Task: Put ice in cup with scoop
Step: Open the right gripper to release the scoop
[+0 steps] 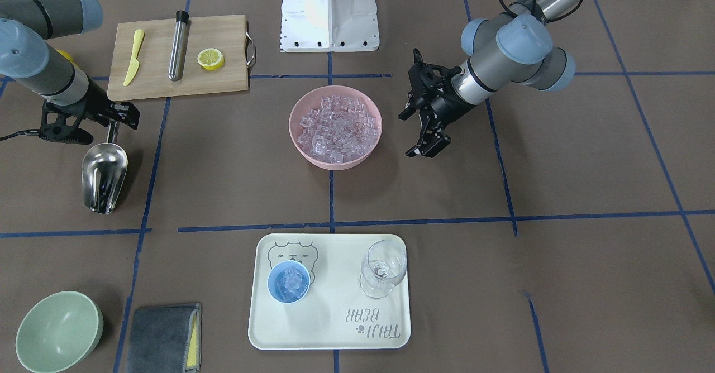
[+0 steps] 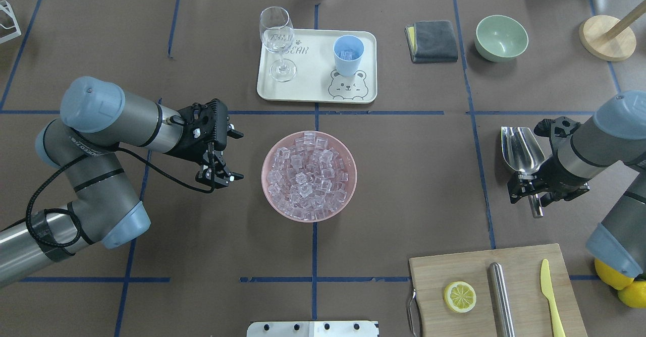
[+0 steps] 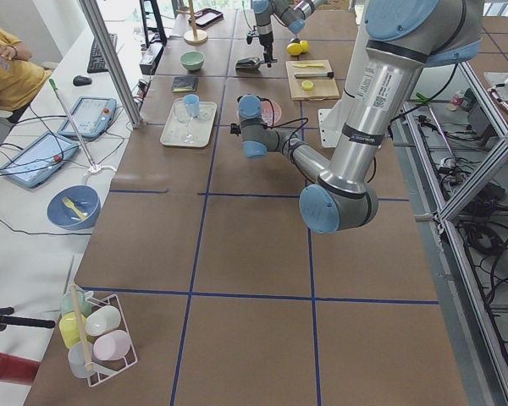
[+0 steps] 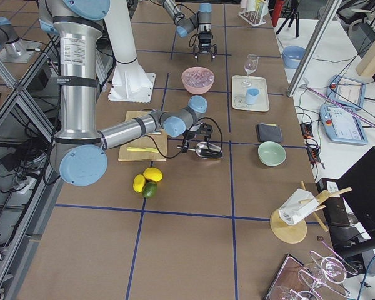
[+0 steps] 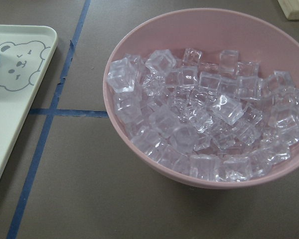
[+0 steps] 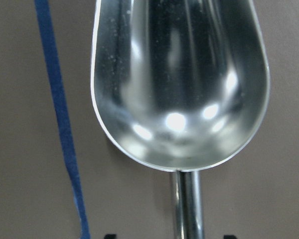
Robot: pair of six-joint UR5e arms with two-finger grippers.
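Observation:
The steel scoop [image 1: 104,177] lies empty on the table, and it fills the right wrist view [image 6: 179,84]. My right gripper [image 1: 114,124] is open, its fingers on either side of the scoop's handle [image 6: 188,209] with gaps to it. The light-blue cup [image 1: 289,282] stands on the cream tray [image 1: 329,328] and holds a few ice cubes. The heap of ice [image 2: 309,173] fills a pink bowl [image 2: 348,185] at the table's middle. My left gripper [image 2: 232,155] is open and empty, beside the bowl and apart from it.
A clear stemmed glass [image 1: 382,269] stands on the tray next to the cup. A cutting board [image 1: 156,82] holds a yellow knife, a steel cylinder and a lemon half. A pale green bowl [image 1: 58,331] and a grey cloth [image 1: 162,336] lie near the right arm's side.

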